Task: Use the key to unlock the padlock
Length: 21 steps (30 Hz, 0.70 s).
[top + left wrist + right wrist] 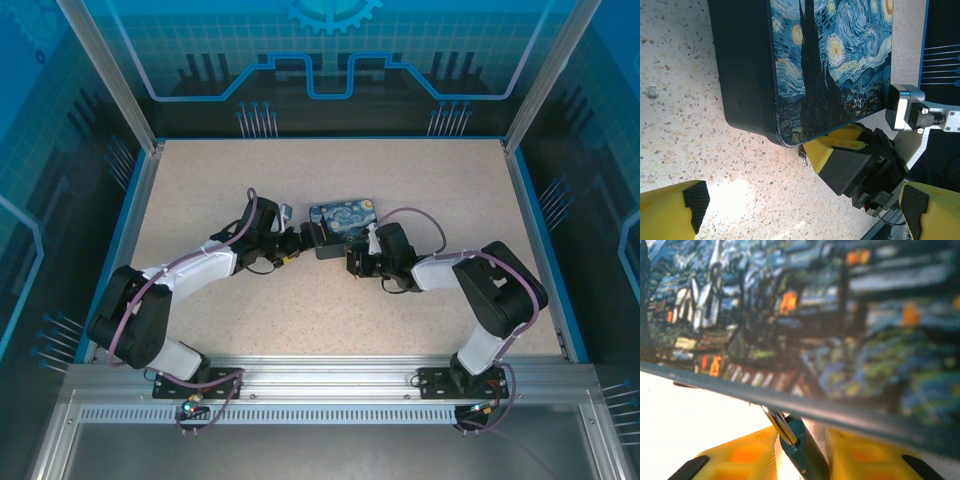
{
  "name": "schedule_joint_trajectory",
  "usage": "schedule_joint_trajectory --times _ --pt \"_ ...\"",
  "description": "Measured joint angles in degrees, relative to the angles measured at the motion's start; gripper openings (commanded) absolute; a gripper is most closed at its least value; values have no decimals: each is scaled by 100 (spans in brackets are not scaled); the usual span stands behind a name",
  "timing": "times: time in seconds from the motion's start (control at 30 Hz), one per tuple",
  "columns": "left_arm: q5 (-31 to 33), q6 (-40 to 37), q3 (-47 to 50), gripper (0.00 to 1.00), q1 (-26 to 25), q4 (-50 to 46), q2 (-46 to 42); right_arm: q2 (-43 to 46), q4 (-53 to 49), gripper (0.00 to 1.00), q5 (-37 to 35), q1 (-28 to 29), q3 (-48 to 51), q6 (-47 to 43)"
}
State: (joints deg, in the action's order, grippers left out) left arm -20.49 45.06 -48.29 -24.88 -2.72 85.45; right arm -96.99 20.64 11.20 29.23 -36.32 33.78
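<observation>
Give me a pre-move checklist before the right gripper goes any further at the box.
1. Key held: not ok. The right gripper is still closing on the padlock.
2. Key tip lined up: cannot tell. The padlock's shackle reaches the lower edge of the box, but the picture there is too blurred to make out a keyhole.
3. Where the padlock is: between the right gripper's fingers.
4. Box braced: not ok. The left gripper is open, with its fingers wide and short of the box.
5. Grippers apart from each other: ok, going by the left wrist view.
</observation>
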Motion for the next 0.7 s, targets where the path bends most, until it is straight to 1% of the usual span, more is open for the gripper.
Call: schedule_joint_trajectory --times 0.1,0.23,0.43,0.6,0.7 --pt "-15 0 0 99 0 0 0 15 -2 24 2 0 24 -26" --pt "-22 0 0 99 0 0 0 63 -2 22 15 0 81 -42" --pt "-33 0 -2 99 4 -2 0 105 11 10 44 -4 146 -66" --pt "-31 -2 -39 99 4 -7 0 138 22 8 44 -4 184 -63" --pt "-11 -17 -94 99 4 -48 0 160 11 3 46 -7 201 -50"
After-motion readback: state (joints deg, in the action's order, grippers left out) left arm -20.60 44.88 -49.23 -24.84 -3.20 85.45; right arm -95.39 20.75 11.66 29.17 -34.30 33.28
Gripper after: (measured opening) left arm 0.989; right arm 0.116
